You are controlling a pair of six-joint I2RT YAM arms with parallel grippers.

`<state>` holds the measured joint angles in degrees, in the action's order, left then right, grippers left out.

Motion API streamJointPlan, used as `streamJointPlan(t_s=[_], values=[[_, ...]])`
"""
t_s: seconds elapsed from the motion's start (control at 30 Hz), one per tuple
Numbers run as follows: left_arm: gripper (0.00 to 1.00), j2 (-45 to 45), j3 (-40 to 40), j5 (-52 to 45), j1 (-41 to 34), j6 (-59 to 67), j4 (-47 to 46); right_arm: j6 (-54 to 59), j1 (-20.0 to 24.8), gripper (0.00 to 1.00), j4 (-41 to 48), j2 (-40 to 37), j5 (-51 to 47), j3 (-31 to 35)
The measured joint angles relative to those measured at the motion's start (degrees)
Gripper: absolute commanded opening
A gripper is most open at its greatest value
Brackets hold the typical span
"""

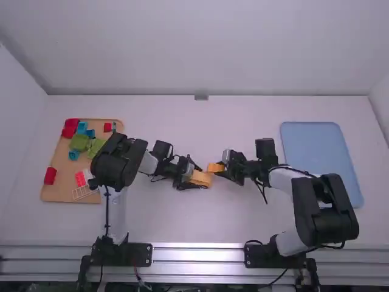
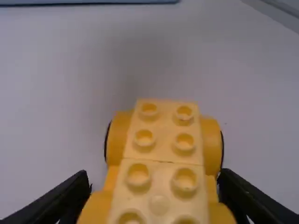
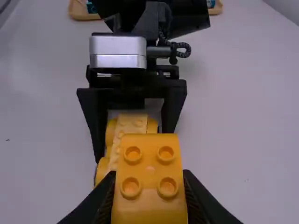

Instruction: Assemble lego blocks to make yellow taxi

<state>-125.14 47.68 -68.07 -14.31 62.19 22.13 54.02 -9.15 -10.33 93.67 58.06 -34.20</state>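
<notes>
Left gripper (image 1: pixel 200 177), yours: closing around the wheeled yellow base (image 2: pixel 161 161). Right gripper (image 1: pixel 220 168), yours: clamped on one yellow block (image 3: pixel 149 172), near that base; well left of the base, a tan tray (image 1: pixel 59 190); well right, a blue tray (image 1: pixel 316 149).

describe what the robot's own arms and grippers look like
The left arm and right arm have white links, bulky black joints and thin black cables. The left gripper and right gripper are black and two-fingered. A silver block and a coiled black cord sit behind the left one's fingers.
</notes>
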Motion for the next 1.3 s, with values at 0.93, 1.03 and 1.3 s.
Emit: streamJointPlan(t_s=[0.93,1.03,1.3], values=[[0.56,0.3,-8.7,6.2,0.0,-21.9,25.5,-0.4,-4.7,0.19,4.1,0.0,-4.6,-2.6],[0.55,0.3,-7.2,5.6,0.0,-21.0,22.4,0.0,-5.4,0.18,4.1,0.0,-5.3,-3.0],[0.56,0.3,-5.4,4.7,0.0,-17.3,18.5,0.2,-6.8,0.17,-5.4,6.1,-2.2,-3.5]])
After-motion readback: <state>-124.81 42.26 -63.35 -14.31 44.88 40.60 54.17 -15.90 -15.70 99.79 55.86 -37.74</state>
